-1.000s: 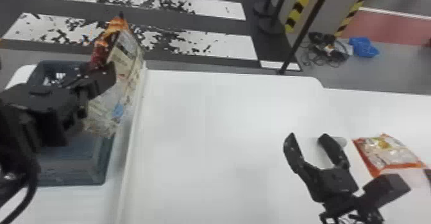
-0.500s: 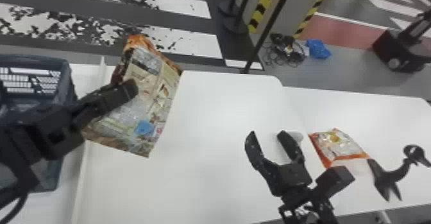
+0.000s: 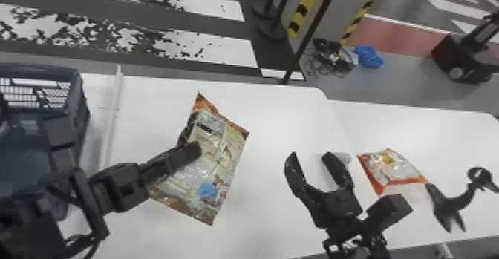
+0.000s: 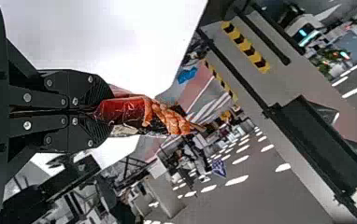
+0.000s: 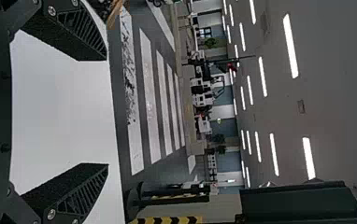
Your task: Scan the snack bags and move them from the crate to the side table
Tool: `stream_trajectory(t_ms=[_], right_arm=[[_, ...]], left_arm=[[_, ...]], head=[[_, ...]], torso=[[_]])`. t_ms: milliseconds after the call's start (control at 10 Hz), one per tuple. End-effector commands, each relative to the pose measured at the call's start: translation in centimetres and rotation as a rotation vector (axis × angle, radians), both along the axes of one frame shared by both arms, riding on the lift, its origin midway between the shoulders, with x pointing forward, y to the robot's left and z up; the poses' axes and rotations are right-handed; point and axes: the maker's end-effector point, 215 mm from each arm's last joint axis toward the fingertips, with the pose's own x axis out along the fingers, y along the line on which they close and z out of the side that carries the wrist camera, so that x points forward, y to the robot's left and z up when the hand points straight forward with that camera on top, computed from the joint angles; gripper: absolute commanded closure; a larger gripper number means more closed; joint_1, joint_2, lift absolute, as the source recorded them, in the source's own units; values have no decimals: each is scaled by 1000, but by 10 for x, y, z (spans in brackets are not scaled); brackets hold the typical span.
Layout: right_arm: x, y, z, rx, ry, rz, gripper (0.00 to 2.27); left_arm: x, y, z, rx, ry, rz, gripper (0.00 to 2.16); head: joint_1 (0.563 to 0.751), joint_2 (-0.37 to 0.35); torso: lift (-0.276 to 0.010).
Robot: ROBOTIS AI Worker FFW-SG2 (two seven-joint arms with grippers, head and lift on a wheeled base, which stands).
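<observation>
transit's the step in hand, we judge: our left gripper [image 4: 103,112] is clamped on a snack bag [image 3: 217,158], the crate [image 3: 78,98] on its outer side. beyond our right gripper [image 3: 310,156], fingers apart, lies another bag [image 3: 393,167]. next we likely need a scan, then a pass rightward.
</observation>
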Motion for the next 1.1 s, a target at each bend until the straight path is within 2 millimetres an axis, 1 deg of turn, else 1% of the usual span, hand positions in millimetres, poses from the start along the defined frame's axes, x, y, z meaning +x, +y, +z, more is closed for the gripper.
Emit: stream_trajectory(t_ms=[0,100,200,300,400,500,600,900,1000], right_arm=[[-1,2,-1,0,0,2,120],[-2,2,0,2,-3,1,120],[-6,1,6,2,-23,-4,120],[-9,-2,7,4,-29,-11,120],[-11,-6,8,2,-30,-18,120],[-12,-9,10,2,-36,-25,120],[-13,-11,11,5,-38,-28,120],[-9,-5,14,14,-48,-22,120],[-9,-6,15,13,-49,-23,120]], left_arm=[[-5,-22,-34,7,52,-31,1865],[-4,-28,-54,37,70,-38,1865],[1,-38,-68,50,67,-46,1865],[9,-44,-78,74,54,-47,1865],[17,-52,-86,88,35,-42,1811],[20,-57,-93,113,23,-39,1514],[23,-57,-100,129,27,-42,1447],[25,-59,-125,170,51,-55,1447],[28,-57,-129,190,41,-51,569]], head=[[695,-350],[695,-350],[695,-350],[695,-350],[695,-350],[695,-350],[695,-350],[695,-350],[695,-350]], torso=[[-87],[-87],[-87],[-87],[-87],[-87],[-87],[-87],[-87]])
